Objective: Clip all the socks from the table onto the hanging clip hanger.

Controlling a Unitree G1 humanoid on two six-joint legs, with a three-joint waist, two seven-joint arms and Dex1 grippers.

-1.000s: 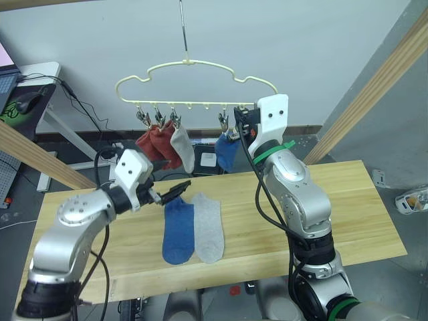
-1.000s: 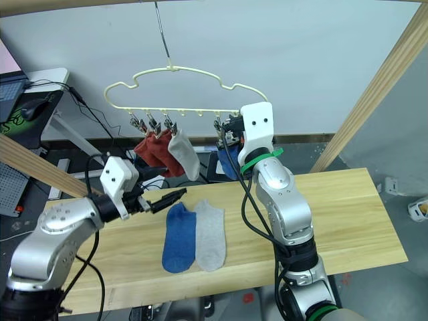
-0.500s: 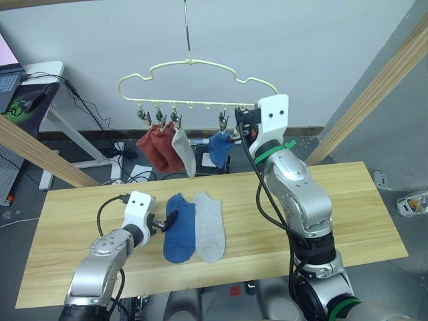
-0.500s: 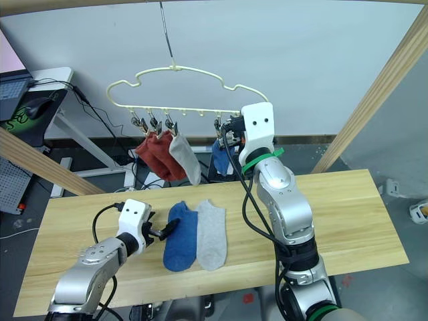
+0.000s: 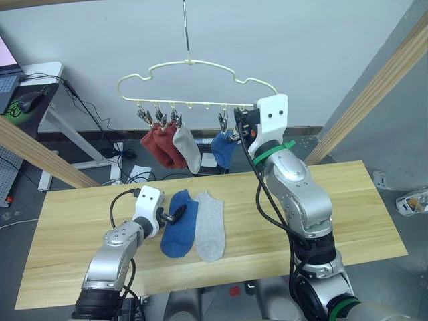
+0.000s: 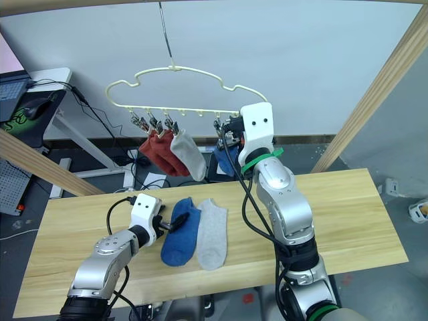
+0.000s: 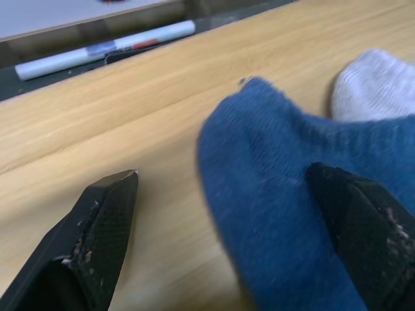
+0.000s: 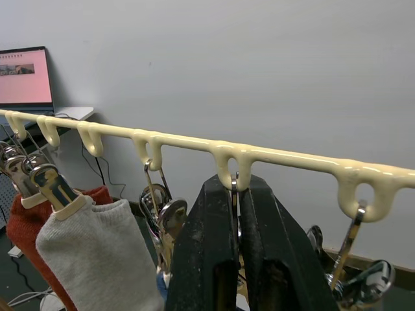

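While the tabletop [image 5: 348, 200] carries two socks side by side near its middle, four others already hang from the clip hanger [image 5: 194, 83]: two rust red socks [image 5: 160, 147], a grey hanging sock [image 5: 187, 148] and a blue hanging sock [image 5: 224, 148]. The blue sock [image 5: 179, 224] on the wood touches the light grey sock [image 5: 210, 226] along one long edge.

Both are soft and light, so I judge they will fold and sag when lifted, and will not slip much. The best place to take hold seems the cuff end, where the fabric is doubled and a clip can bite it later.

The left hand [image 7: 227, 214] is low at the tabletop with its fingers apart: one finger rests on the blue sock's cuff end, the other stands on bare wood just beside it. The right hand [image 8: 237, 214] is up at the hanger, fingers together on a metal clip [image 8: 233, 194] under the bar.
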